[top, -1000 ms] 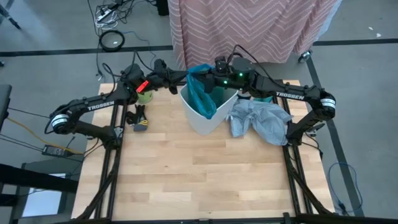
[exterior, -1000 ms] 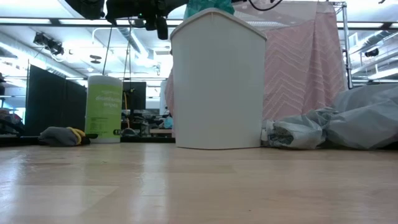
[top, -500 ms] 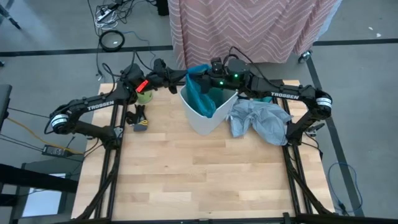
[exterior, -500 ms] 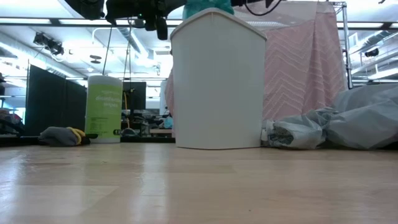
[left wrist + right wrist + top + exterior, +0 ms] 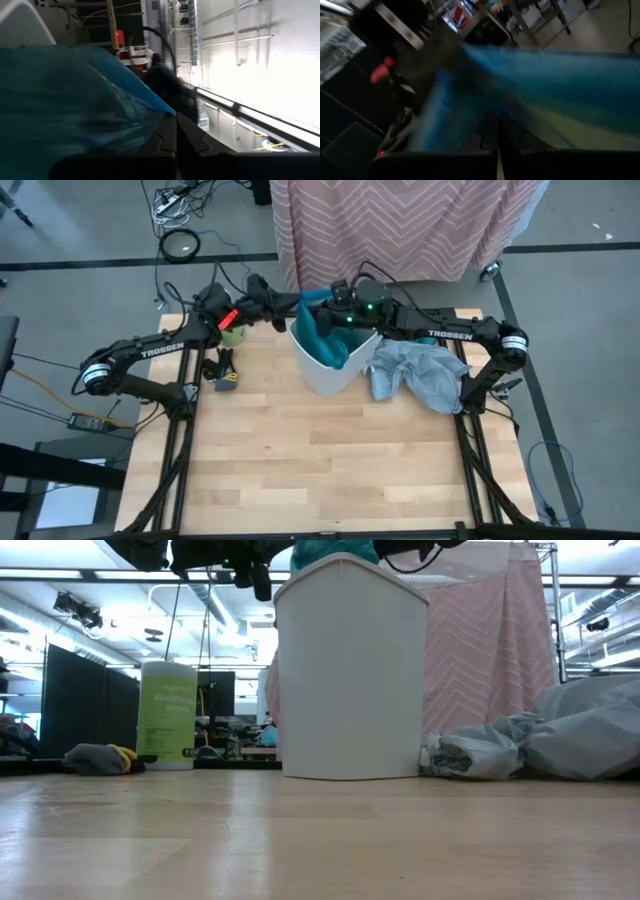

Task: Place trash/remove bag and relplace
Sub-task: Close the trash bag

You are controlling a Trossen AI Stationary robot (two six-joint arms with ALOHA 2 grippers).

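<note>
Teal translucent bag (image 5: 325, 335), bunched over bin (image 5: 325, 370)

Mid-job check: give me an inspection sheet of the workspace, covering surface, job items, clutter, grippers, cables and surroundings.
Surface: wooden table, front half bare.
Job's things: teal bag draped over the rim of the white bin at the back of the table; trash pieces: nothing seen.
Clutter: grey plastic bag crumpled beside the bin; green canister and a dark and yellow item near the left arm.
Grippers: left gripper shut on the teal bag at the bin's back rim; right gripper shut on the same bag, close beside it.
Cables: loose cables on the floor behind the table.
Surroundings: pink patterned cloth behind the table.
</note>
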